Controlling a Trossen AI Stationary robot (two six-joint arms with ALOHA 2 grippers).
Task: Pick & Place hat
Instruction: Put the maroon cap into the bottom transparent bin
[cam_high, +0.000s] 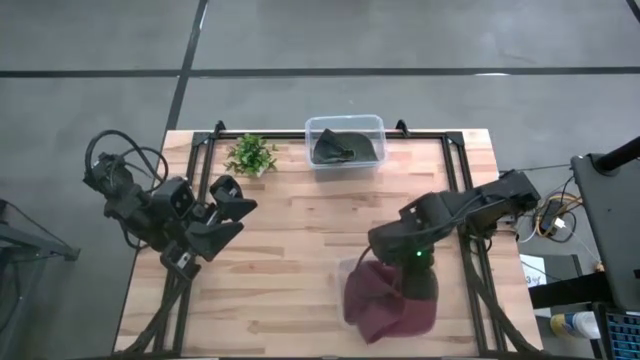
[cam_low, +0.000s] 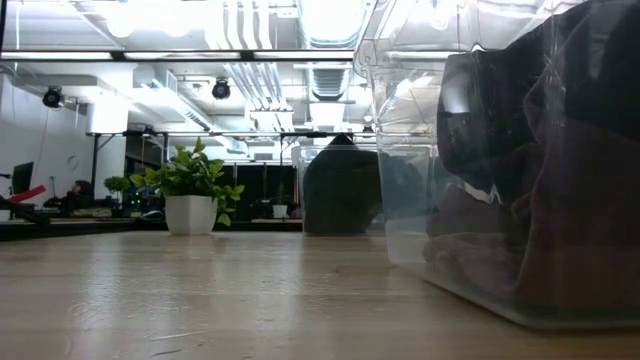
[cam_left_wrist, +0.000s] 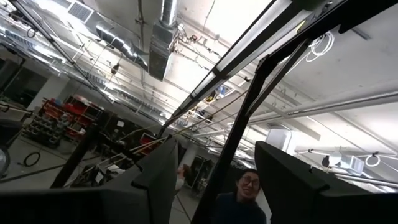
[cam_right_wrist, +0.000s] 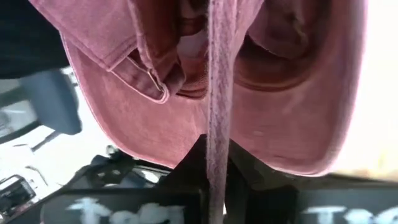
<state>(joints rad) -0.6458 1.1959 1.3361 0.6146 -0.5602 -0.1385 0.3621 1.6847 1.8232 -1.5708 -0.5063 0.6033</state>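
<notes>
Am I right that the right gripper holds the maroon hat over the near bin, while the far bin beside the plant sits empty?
Not quite: the high view shows the far bin holds a dark hat. The rest stands: the right gripper is at the maroon hat, over the near bin.

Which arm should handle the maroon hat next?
Right. The right gripper already holds the maroon hat over the near clear bin; the left gripper waits far across the table.

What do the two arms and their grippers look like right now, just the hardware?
Both arms are dark, chunky and jointed. The left arm carries looped black cables at its base, and its gripper has two broad, flat dark fingers. The right arm shows a small green light near its wrist.
</notes>
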